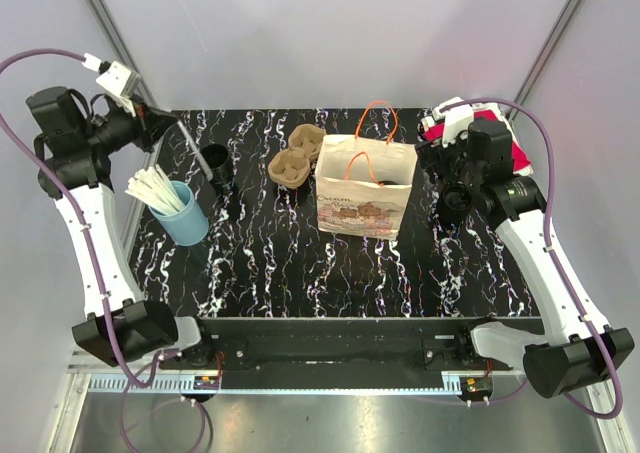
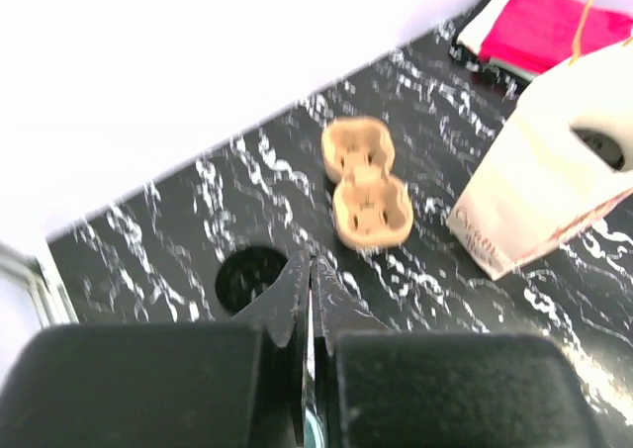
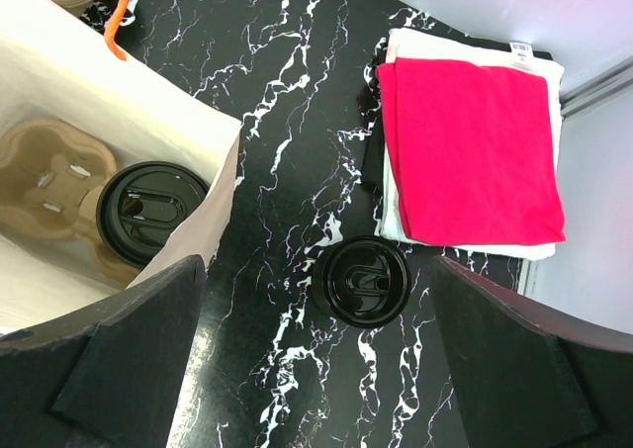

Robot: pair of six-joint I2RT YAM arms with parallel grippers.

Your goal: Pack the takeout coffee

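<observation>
Your right arm rises from its base and bends over the right side of the black marble-patterned table (image 1: 280, 263). The right gripper (image 3: 315, 275) points down at a shallow slant, jaws spread wide with nothing in them. Below, between the fingers, a black-lidded coffee cup (image 3: 364, 280) stands upright on the table, lid up. It is just right of the white paper bag with orange handles (image 1: 365, 188).

The bag stands upright at mid-table, mouth open to the top, its long side running left to right. Inside it a brown pulp cup tray (image 3: 49, 176) lies flat. A second black-lidded cup (image 3: 150, 211) sits in the tray pocket nearest the bag's right wall.

Your left arm is raised at the far left corner, with the left gripper (image 2: 309, 270) aimed toward the middle of the table. Its fingers are pressed almost together on what looks like a thin pale stick (image 1: 193, 150), which slants down toward an open black cup (image 1: 216, 163).

Between that cup and the bag lies a brown pulp two-pocket tray (image 1: 298, 158), both pockets empty. A blue cup of white sticks (image 1: 185, 218) stands near the left edge, and a folded pink cloth (image 3: 475, 151) lies at the far right.
</observation>
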